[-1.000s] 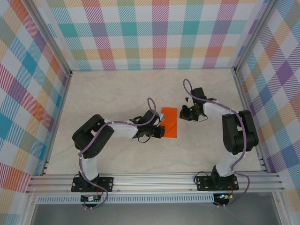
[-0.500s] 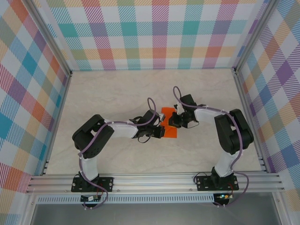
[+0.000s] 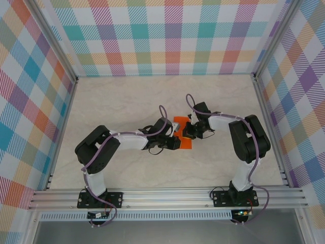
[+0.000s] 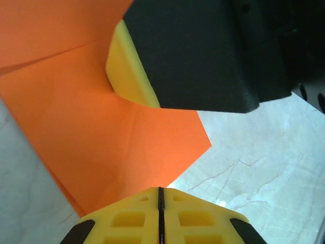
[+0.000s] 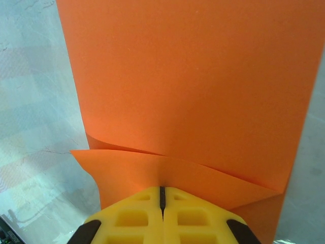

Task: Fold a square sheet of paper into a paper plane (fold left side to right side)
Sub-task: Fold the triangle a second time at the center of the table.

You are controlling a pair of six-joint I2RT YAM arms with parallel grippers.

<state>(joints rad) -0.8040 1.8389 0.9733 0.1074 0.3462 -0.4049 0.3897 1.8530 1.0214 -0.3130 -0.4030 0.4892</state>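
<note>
From above you see one folded orange sheet of paper point(image 3: 186, 145) mid-worktop point(image 3: 117, 101), with two grippers meeting over it: the left gripper point(image 3: 175, 140) and the right gripper point(image 3: 189, 133). Your left wrist camera adds a crease, its own jaws closed, and the right gripper's yellow finger point(image 4: 127, 71) pressing the sheet. Your right wrist camera shows closed jaws at a raised flap.

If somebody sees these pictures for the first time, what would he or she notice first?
The thin bright orange sheet of paper, lying partly folded at the middle of the pale marbled table, catches the eye first. The left tool and the right tool meet over it from either side, both shut. Bright plaid walls stand around.
</note>
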